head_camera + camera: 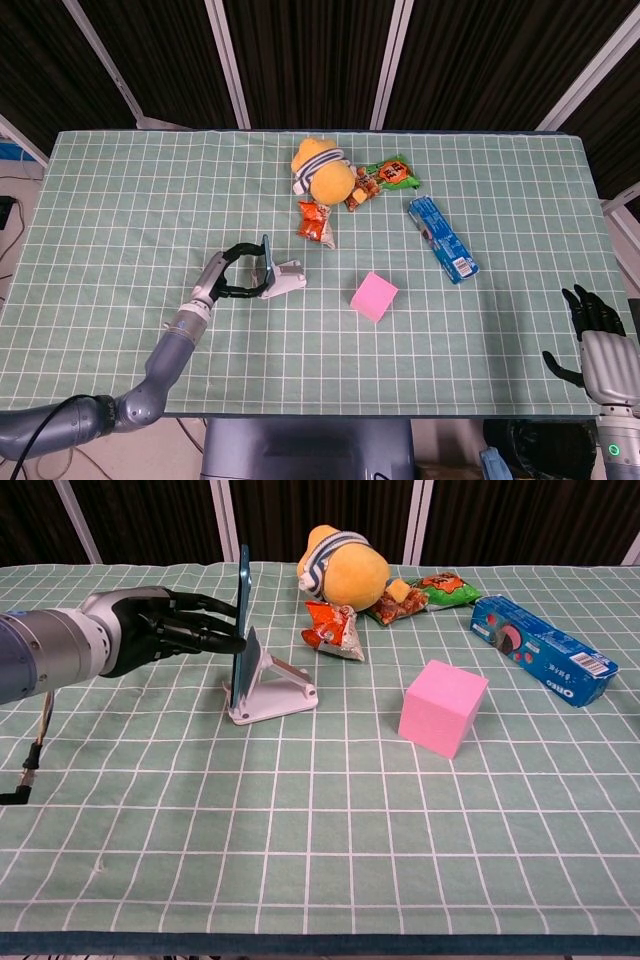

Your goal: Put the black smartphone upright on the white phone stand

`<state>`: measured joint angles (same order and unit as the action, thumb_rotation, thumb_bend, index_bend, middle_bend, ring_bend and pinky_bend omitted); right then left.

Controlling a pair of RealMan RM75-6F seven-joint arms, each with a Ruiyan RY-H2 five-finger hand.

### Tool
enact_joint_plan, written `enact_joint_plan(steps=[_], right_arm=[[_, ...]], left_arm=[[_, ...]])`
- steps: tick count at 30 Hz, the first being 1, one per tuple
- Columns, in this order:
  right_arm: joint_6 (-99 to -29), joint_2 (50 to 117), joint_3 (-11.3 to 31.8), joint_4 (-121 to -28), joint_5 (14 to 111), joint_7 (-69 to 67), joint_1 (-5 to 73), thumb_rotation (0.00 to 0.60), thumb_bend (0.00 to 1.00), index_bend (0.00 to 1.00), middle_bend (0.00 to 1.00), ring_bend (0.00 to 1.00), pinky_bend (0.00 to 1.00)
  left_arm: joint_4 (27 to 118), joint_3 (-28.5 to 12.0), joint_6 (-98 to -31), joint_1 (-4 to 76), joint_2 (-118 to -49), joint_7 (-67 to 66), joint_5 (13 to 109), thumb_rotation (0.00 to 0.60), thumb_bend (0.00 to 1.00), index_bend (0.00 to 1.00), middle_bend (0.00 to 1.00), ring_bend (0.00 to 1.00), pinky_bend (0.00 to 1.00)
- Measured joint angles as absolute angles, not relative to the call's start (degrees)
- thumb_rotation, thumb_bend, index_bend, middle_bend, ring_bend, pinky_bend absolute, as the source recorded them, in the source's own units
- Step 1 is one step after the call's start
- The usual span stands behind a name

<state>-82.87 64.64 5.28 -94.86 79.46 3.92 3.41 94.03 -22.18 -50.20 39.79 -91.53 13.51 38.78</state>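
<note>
The black smartphone (241,630) stands upright and edge-on, its lower end down at the front lip of the white phone stand (278,690) and its body close against the stand's sloped face. My left hand (165,630) holds the phone from the left, fingertips on its upper half. From the head view the phone (263,260) sits between my left hand (230,272) and the stand (285,280). My right hand (598,335) hangs off the table's right front corner, fingers apart, holding nothing.
A yellow plush toy (340,570) and snack packets (335,630) lie behind the stand. The pink cube (442,708) sits to the stand's right. A blue cookie box (540,650) lies at far right. Green checked cloth (300,830) covers the table.
</note>
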Motion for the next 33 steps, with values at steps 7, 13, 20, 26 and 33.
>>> enact_joint_plan(steps=[7,13,20,26,33], right_arm=[[-82.85,64.61,5.27,-94.86,79.49,3.82,3.41,0.6,0.34,0.0,0.0,0.0,0.12],[-82.86,64.61,5.27,-94.85,79.49,3.86,3.41,0.6,0.34,0.0,0.0,0.0,0.12],[-82.87,64.61,5.26,-94.87,79.49,3.93,3.41,0.6,0.34,0.0,0.0,0.0,0.12],[-82.86,64.6,5.26,-94.88,79.5,3.93,3.42,0.6,0.34,0.0,0.0,0.0,0.12],[-82.83,64.58,5.27,-94.89,79.5,3.86,3.43,0.6,0.34,0.0,0.0,0.0,0.12]], left_arm=[[93.21,-22.02,-50.4,39.52,-92.36,13.86,39.29,0.6,0.43,0.53,0.54,0.09,0.0],[92.62,-21.99,-50.34,39.36,-92.7,13.96,39.64,0.6,0.43,0.53,0.54,0.09,0.0],[92.01,-21.87,-50.03,39.1,-92.84,14.08,39.83,0.6,0.43,0.52,0.54,0.09,0.0],[91.65,-21.66,-49.53,38.99,-93.01,14.16,40.17,0.6,0.42,0.51,0.53,0.09,0.0],[91.54,-21.54,-49.17,38.91,-93.06,14.14,40.85,0.6,0.42,0.46,0.48,0.08,0.0]])
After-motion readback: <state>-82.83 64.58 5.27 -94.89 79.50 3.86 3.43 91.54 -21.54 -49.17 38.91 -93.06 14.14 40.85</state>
